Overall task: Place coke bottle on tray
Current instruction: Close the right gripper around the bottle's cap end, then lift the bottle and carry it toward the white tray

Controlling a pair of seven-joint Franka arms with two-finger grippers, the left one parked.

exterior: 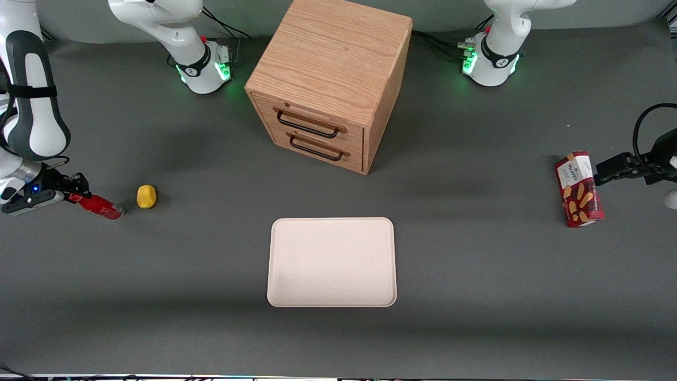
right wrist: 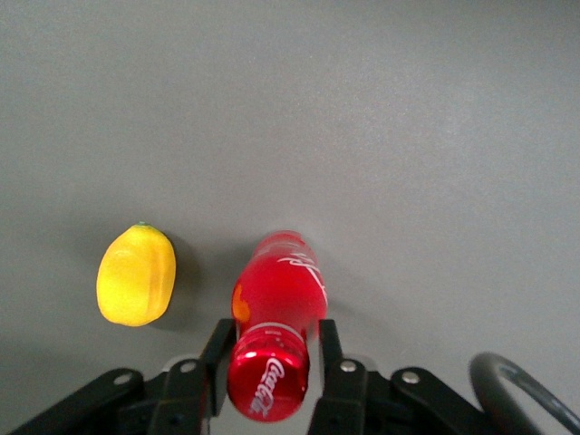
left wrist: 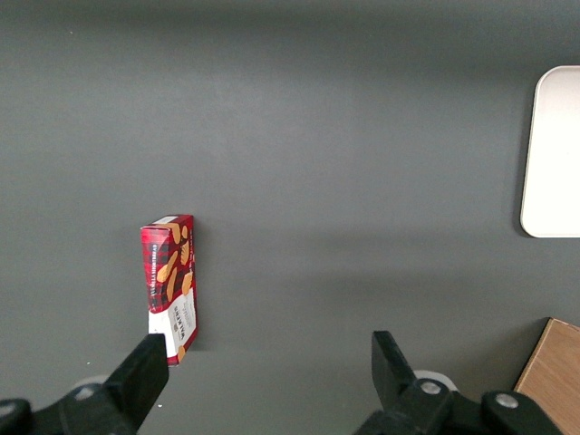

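Grey matte tabletop (exterior: 476, 296), one landmark: wooden drawer cabinet (exterior: 328, 84) w/ two black handles.

- Tray (exterior: 331, 262): cream, rounded corners, low rim. Lies in front of cabinet, nearer front cam. Nothing on it.
- Coke bottle (exterior: 98, 206): small, glossy red, red cap. Well off from cabinet toward working arm's end of table, tilted or lying low, base end near tabletop; contact w/ table can't tell. Well apart from tray.
- Gripper (right wrist: 269, 362): same spot as bottle. Jaws closed narrow around bottle's neck/cap end, one finger (right wrist: 216, 349) each side, touching it by wrist view.
- Lemon (exterior: 146, 196): yellow, just beside bottle, on the side nearer cabinet. Not touching.
- Snack box (exterior: 579, 189): red, toward parked arm's end, well apart from cabinet.

Status (judged): grasp made; carry to tray + set-down + release all left. Early stage.
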